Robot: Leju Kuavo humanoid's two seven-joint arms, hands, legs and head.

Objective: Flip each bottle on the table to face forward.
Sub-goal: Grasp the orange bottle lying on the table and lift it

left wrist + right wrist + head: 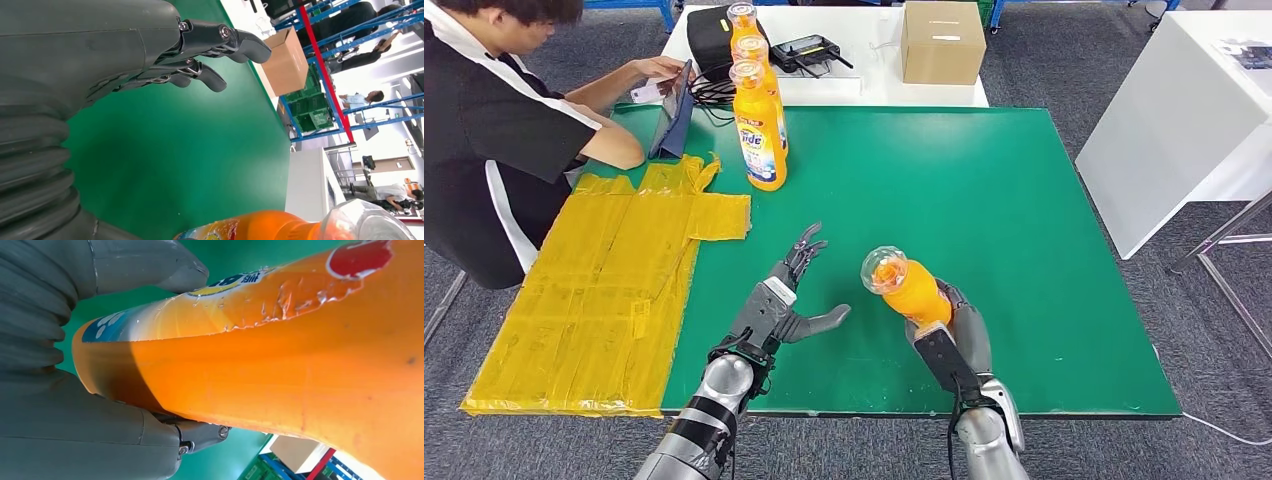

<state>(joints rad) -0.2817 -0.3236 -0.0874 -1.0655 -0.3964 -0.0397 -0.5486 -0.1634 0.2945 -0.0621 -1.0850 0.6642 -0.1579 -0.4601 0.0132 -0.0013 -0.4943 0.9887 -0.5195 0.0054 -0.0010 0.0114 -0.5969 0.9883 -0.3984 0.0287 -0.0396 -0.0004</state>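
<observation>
A humanoid robot stands at a green tabletop (1024, 230), its two silver arms reaching in from the near edge. The right hand (951, 335) is wrapped firmly around the lower body of an orange bottle (907, 285), thumb on one side and fingers on the other, holding it raised over the near middle of the tabletop with its clear cap tilted toward the camera. The grip sits low on the bottle, probably so the label stays uncovered and the bottle can be turned. In the right wrist view a peeling, torn label (260, 295) runs along the bottle beside the thumb. The left hand (786, 300) hovers just to the left of the bottle, holding nothing, fingers spread and thumb pointing toward the bottle, seemingly ready to help with the turn. At the far left of the tabletop a close row of orange bottles (758, 95) stands upright, the nearest showing its label. A seated person (504, 120) works a tablet beside them, near a patch of yellow tape (594, 290)
</observation>
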